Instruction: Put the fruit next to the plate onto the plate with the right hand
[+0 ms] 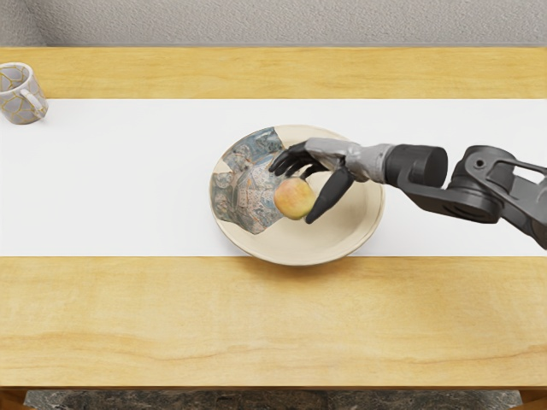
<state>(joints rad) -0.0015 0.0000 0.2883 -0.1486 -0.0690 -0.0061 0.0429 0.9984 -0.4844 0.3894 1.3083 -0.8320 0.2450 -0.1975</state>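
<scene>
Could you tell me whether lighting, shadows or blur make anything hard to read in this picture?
Head view: soft, even light with no glare; shadows barely visible; the whole frame is sharp, from the mug at the left edge to the right hand; the fruit stands out clearly against the plate.

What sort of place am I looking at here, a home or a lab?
Likely a simulated dining setting, not a real room: a wooden table with a white runner, a patterned plate and a ceramic mug. The right hand grips a fruit at the plate.
</scene>
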